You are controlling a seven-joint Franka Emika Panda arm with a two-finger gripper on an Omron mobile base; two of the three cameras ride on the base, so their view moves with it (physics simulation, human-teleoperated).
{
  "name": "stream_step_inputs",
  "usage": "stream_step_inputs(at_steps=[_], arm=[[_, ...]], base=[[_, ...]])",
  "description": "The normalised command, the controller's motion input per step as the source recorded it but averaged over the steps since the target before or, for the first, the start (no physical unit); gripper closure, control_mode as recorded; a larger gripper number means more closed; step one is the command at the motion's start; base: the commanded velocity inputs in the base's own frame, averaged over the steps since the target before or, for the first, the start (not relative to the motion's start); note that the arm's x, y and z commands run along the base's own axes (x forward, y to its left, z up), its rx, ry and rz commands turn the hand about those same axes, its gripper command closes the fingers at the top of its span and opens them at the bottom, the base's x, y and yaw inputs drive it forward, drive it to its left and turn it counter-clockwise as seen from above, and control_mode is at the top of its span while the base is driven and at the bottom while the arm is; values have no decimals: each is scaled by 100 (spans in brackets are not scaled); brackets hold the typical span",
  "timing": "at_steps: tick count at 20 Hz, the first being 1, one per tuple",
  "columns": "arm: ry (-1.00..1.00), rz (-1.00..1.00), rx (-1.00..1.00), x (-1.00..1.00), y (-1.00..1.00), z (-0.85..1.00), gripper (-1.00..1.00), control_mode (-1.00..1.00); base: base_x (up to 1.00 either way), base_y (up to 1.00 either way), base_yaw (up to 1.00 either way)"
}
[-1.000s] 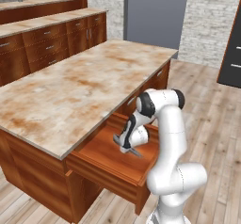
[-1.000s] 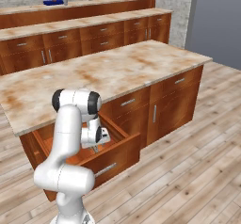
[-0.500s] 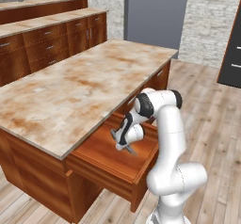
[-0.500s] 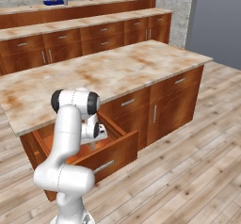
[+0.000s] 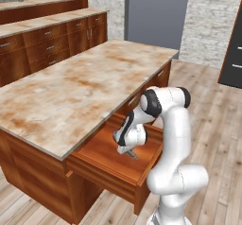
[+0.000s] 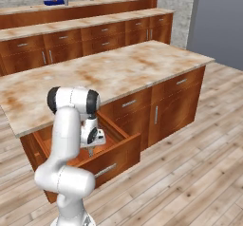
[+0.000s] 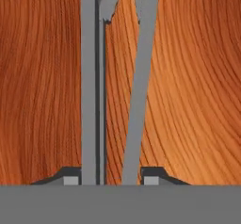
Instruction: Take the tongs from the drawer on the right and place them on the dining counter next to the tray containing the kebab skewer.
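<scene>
The open drawer (image 5: pixel 101 160) juts out from under the island, its reddish-brown floor showing. My gripper (image 5: pixel 128 149) reaches down into it. In the hand view the tongs (image 7: pixel 89 77) lie on the wood floor, their two grey arms running up from between my fingertips (image 7: pixel 70 173). My gripper (image 7: pixel 111 175) is shut on the tongs, one finger pressed against each arm's outer side. From the right I see the gripper (image 6: pixel 90 148) low inside the drawer (image 6: pixel 118 150). The dining counter (image 6: pixel 104 4) runs along the back, with the blue tray (image 6: pixel 53 2) at its far left. The kebab skewer is too small to make out.
The marbled island top (image 5: pixel 71 91) overhangs the drawer's rear, close above my wrist. A lower row of cabinets (image 6: pixel 95 30) stands between the island and the dining counter. Wooden floor (image 6: pixel 190 173) spreads out to the right.
The fingers have closed in from wide open onto the arms of the tongs. The arm has hardly shifted over the drawer.
</scene>
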Motion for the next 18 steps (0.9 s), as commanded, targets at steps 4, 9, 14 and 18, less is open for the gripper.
stream_step_inputs(at_steps=[4,9,14,18], arm=[[-6,-8,18,-48,-51,100,100,-100],[-15,-2,13,-14,-47,100,100,-100],[-9,-4,14,-5,-44,100,100,-100],[-1,-3,14,0,-16,100,100,-100]], base=[[0,0,0],[0,0,0],[0,0,0],[0,0,0]])
